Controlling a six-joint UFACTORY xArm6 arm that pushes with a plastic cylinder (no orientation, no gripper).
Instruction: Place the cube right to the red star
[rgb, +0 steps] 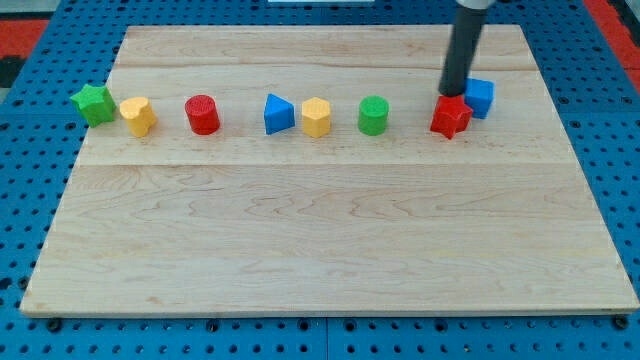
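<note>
No brand, label or writing can be read anywhere. The arm's dark rod enters from the upper right of the frame, its upper part cut off by the top edge. The tip (455, 93) sits just above the red star-shaped block (451, 117) and just left of the blue cube (480, 97); whether it touches either cannot be told. The rod has nothing to spread or pinch.

The blue cube lies at the red star's upper right, touching it, partly hidden behind it.

Leftward along the pale wooden board (320, 240) stand a green cylinder (373, 115), yellow hexagonal block (316, 116), blue wedge-like block (278, 114), red cylinder (202, 114), second yellow block (138, 115) and green star (93, 104).
</note>
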